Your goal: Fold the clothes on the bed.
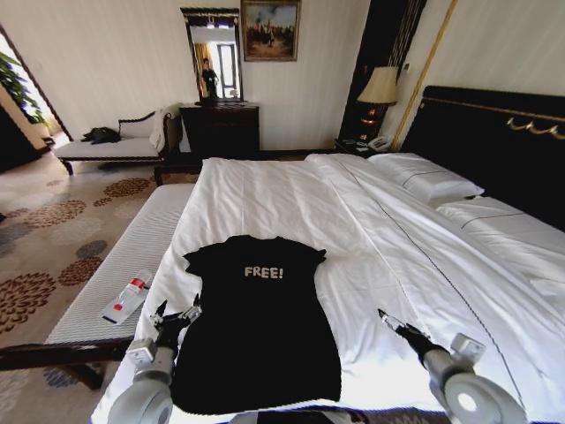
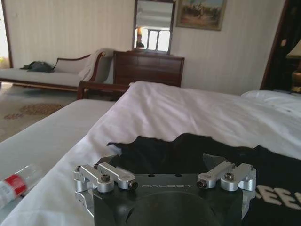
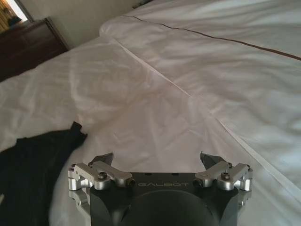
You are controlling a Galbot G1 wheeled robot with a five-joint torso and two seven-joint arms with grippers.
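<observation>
- The black T-shirt (image 1: 260, 331) lies flat on the bed (image 1: 353, 230), near its foot, "FREE!" lettering facing up, collar toward the dresser (image 1: 494, 141) and hem toward the robot.
- Its long axis runs from hem to collar, away from the robot.
- The left end effector (image 1: 175, 316), fingers spread, sits at the T-shirt's left edge, about level with the waist, just beside the fabric.
- The right end effector (image 1: 393, 323), also spread, hovers over bare sheet, well apart from the T-shirt's right edge.
- The left arm is clearly nearer; the T-shirt lies toward the robot's left of the right end effector.
- No fold is made yet, by my judgement.
</observation>
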